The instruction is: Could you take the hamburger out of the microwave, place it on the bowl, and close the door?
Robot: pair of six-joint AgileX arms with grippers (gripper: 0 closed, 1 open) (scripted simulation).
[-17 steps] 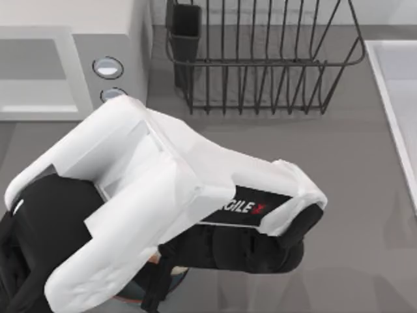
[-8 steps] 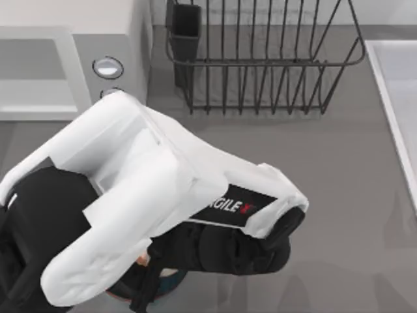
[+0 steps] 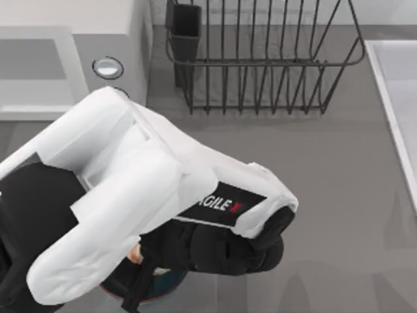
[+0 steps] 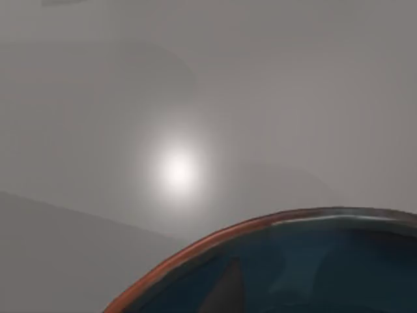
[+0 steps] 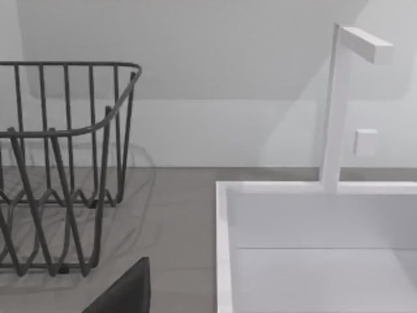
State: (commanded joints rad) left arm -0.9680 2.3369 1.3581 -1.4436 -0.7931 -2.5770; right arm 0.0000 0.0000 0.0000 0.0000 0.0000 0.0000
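Left arm (image 3: 130,195) spans the left half of the top view, its end effector low over the bowl (image 3: 163,287) at the near edge. Whether that end effector is spread or pressed together, cannot tell; the arm body hides it. A small pale, browned patch (image 3: 135,253) peeks out beside the wrist, over the bowl's rim; too little shows to call it the hamburger. Left wrist view: the bowl's teal inside and reddish-brown rim lie just below the end effector, grey tabletop (image 4: 98,248) beyond. Microwave (image 3: 98,26) well behind the arm, cavity exposed, one knob (image 3: 107,67) visible. Black wire rack (image 3: 260,59) farther back-right. Right wrist view: rack, white sink (image 5: 313,248), faucet (image 5: 339,98).
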